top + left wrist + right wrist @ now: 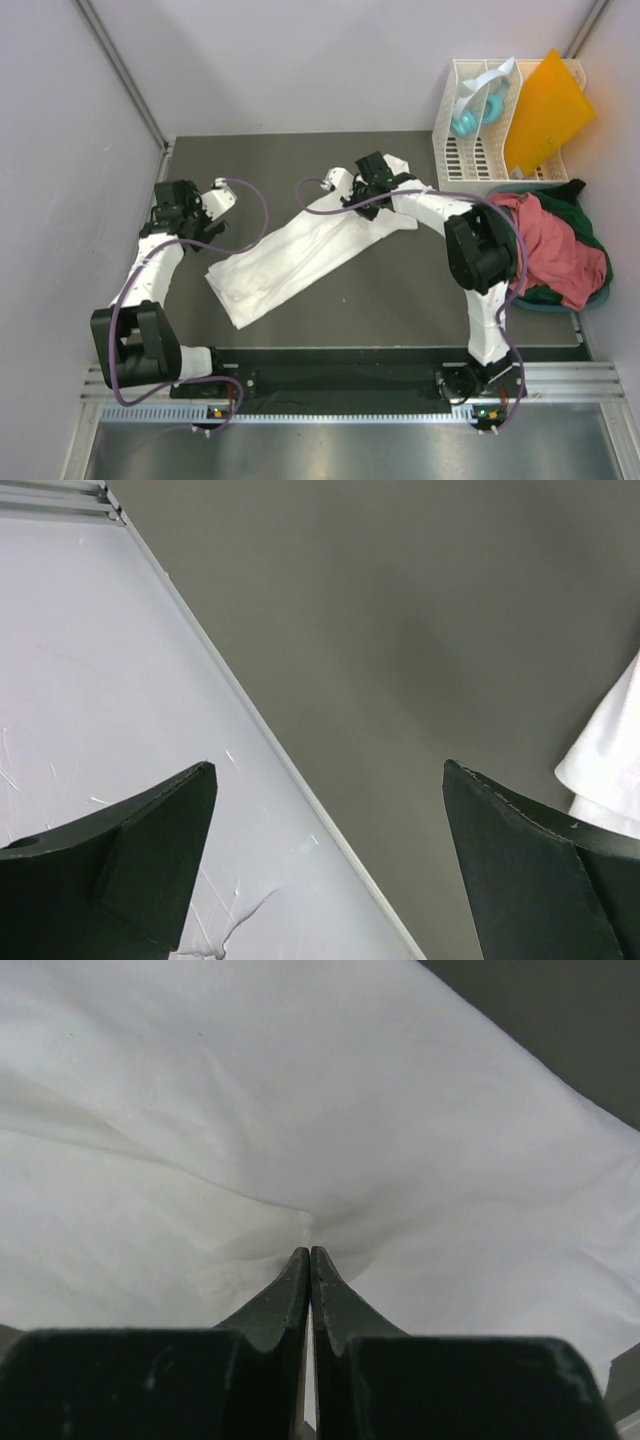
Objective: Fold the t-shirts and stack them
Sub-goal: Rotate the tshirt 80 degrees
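Top external: white t-shirt (290,262) lay part-folded, diagonal on counter (400,300). My right end effector (310,1253) was pinched shut on its far end; left end effector (330,770) gaped wide, empty, just beside the near end. Cloth looked light and limp, so I'd grab hems/corners. Salmon-red t-shirt (550,250) was heaped at right.

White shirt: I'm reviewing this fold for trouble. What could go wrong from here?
1. The right gripper pinches the white shirt at one spot only; a pull may bunch it instead of folding.
2. The left gripper is open and off the shirt, so the unheld end may slide.
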`<state>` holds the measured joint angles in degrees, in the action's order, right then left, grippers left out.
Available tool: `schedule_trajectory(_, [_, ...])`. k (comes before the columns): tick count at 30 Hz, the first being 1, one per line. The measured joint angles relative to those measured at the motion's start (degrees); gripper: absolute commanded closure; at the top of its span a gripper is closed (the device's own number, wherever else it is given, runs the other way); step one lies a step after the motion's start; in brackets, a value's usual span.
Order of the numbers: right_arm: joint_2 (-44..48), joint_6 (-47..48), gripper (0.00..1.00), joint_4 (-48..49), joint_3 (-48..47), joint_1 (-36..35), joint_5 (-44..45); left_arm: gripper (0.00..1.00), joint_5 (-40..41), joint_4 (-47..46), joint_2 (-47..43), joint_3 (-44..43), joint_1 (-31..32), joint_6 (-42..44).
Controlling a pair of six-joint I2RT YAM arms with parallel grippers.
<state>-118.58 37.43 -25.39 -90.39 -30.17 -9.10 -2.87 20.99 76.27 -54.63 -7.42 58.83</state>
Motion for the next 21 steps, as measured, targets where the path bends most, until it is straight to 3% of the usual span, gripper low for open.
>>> schedule_trajectory(16, [-2.43, 0.52, 1.00, -0.76, 1.36, -1.57, -1.49, 0.01, 0.42, -0.04, -5.53, 3.21, 0.00, 2.16])
schedule_trajectory(18, [-2.38, 0.90, 0.94, -0.83, 1.36, -1.60, -1.51, 0.01, 0.52, -0.02, -6.54, 3.96, 0.00, 2.67])
schedule_trajectory(21, [-1.88, 1.60, 0.74, -1.95, 1.40, -1.95, -1.36, 0.01, 0.81, 0.00, -7.17, 4.50, 0.00, 2.93])
